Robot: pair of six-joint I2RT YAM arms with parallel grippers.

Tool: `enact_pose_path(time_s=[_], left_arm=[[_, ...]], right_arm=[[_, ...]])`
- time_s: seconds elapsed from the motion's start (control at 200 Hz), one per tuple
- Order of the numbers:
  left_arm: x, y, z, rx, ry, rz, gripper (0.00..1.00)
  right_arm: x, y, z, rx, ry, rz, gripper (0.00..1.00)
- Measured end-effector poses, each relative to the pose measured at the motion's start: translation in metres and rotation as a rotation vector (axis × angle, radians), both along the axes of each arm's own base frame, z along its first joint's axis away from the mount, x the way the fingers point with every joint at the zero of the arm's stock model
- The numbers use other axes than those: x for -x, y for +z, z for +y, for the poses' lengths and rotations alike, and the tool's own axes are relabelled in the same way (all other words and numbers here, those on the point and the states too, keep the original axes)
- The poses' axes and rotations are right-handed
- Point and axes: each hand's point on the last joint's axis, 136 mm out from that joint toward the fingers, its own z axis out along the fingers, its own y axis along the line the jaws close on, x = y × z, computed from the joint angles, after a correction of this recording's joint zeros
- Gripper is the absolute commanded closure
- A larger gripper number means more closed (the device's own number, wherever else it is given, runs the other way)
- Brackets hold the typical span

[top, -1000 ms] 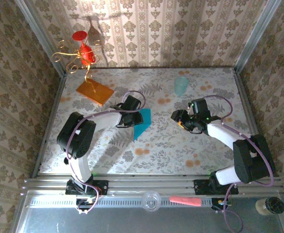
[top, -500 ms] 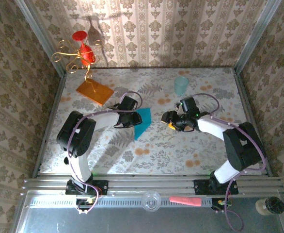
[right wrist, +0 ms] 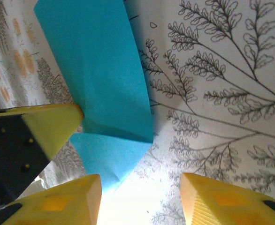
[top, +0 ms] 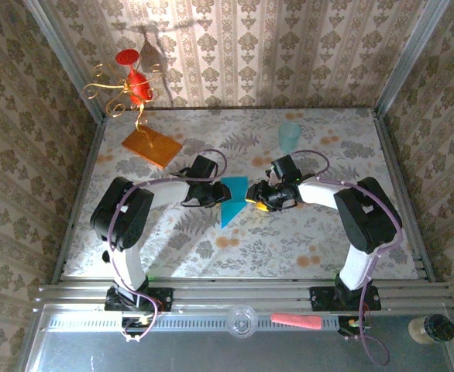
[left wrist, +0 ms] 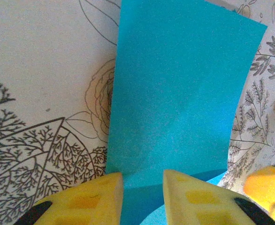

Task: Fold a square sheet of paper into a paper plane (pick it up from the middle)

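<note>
Folded teal sheet (top: pixel 232 203), long axis near-far, point nearward

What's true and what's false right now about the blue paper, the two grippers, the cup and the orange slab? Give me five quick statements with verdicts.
1. The blue paper lies flat and unfolded. False: it is creased, with one layer lapping over another.
2. The left gripper has its fingers still apart over the paper. True.
3. The right gripper is clamped shut on the paper. False: its jaws stand wide apart, closed on nothing.
4. The mint cup stands upright, apart from both grippers. True.
5. The orange slab lies under the paper. False: it lies at the back left, well apart.
</note>
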Motion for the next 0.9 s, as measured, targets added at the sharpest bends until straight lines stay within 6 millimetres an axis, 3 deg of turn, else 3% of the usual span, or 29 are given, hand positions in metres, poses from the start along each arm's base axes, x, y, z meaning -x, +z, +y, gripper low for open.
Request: enact_pose_path(time_s=[0.4, 0.9], left_arm=[[0.000, -0.003, 0.003, 0.016, 0.023, 0.031, 0.76], [0.000, -0.005, 0.004, 0.060, 0.045, 0.070, 0.78]], right_arm=[[-0.006, -0.016, 0.007, -0.011, 0.006, 0.043, 0.70], [-0.009, -0.006, 0.025, -0.115, 0.052, 0.021, 0.72]])
